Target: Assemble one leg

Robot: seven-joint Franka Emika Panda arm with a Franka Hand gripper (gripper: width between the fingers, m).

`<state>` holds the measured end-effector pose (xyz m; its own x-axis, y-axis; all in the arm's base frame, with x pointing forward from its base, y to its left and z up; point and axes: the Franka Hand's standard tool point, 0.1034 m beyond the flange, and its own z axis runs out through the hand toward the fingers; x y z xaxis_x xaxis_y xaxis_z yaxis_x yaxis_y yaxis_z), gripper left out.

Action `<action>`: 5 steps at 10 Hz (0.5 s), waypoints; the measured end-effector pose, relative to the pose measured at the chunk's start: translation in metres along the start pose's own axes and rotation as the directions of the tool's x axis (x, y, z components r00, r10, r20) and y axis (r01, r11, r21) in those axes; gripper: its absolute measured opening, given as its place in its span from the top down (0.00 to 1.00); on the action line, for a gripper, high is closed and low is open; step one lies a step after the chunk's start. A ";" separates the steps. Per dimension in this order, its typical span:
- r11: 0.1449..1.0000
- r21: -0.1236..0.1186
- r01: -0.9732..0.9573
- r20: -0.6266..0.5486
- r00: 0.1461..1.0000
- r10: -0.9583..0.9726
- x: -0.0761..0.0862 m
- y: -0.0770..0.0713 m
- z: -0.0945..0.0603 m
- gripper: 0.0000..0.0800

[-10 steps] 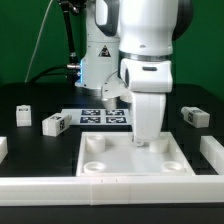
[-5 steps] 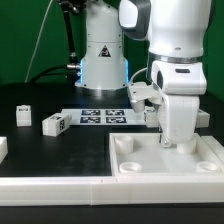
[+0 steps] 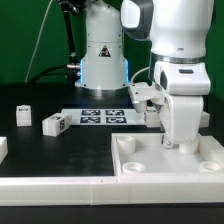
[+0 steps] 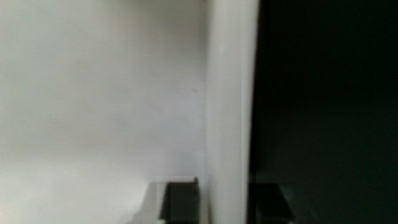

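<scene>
Two legs, small white blocks with marker tags, lie on the black table at the exterior view's left: one (image 3: 22, 115) further back, one (image 3: 55, 124) nearer the marker board. The large white square piece (image 3: 200, 165) with a raised rim and round sockets lies at the front right. My gripper (image 3: 166, 143) points straight down onto its far rim. In the wrist view my gripper (image 4: 226, 200) has a dark fingertip (image 4: 178, 202) on each side of the white rim (image 4: 231, 100), shut on it. No leg is held.
The marker board (image 3: 103, 117) lies flat in the middle, in front of the arm's base. A white rail (image 3: 50, 185) runs along the table's front edge. A white block (image 3: 3, 147) shows partly at the left edge.
Since a second ago my arm has moved to the exterior view's right and the large white square piece has slid right with it. In the last half second both moved slightly further right.
</scene>
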<state>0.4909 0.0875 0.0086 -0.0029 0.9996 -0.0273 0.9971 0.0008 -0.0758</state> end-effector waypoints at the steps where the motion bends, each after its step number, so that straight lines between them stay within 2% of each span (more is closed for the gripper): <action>1: 1.000 0.000 0.000 0.000 1.000 0.000 0.000 0.000 0.000 0.64; 2: 1.000 0.000 0.000 0.000 1.000 0.000 0.000 0.000 0.000 0.39; 3: 1.000 0.000 0.000 0.000 1.000 0.000 0.000 0.000 0.000 0.25; 4: 1.000 0.000 0.000 0.000 1.000 0.000 0.000 0.000 0.000 0.25; 5: 1.000 0.000 0.000 0.000 1.000 0.000 0.000 0.000 0.000 0.20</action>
<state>0.4908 0.0874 0.0085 -0.0027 0.9996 -0.0274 0.9971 0.0006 -0.0760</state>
